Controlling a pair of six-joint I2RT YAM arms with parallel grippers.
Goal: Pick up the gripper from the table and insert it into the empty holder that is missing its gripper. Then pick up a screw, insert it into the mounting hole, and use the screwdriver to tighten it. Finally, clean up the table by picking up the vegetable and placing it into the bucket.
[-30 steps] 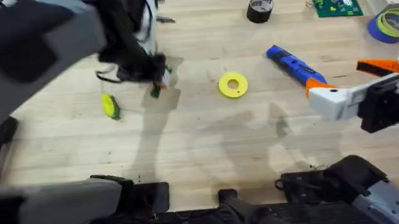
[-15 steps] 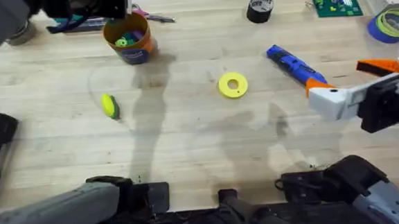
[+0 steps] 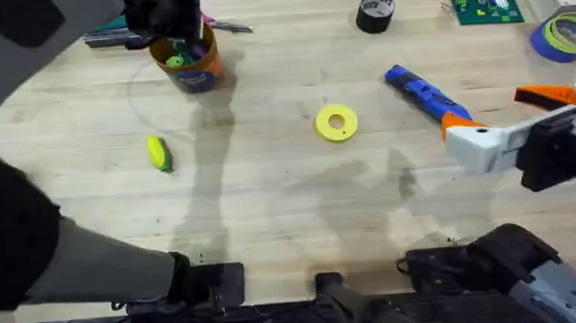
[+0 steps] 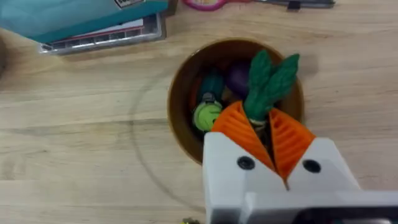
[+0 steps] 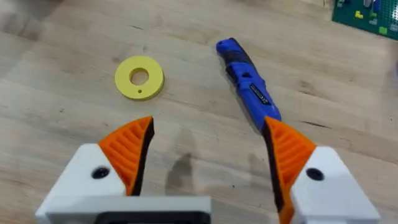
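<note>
Cleanup is nearing its end: at the overhead frame's upper left, the left pincer (image 4: 273,146) is gripping the vegetable (image 4: 268,81) over the bucket (image 3: 190,62), release pending. Right pincer (image 5: 208,158) is hanging open near the screwdriver (image 3: 422,93) on the desk (image 3: 291,211).

One bucket (image 3: 188,62), one screwdriver (image 3: 424,95), one yellow ring (image 3: 337,122), two tape rolls (image 3: 376,13).

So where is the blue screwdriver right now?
In the overhead view the screwdriver lies on the table's right side, between the yellow ring and the right gripper.
</note>
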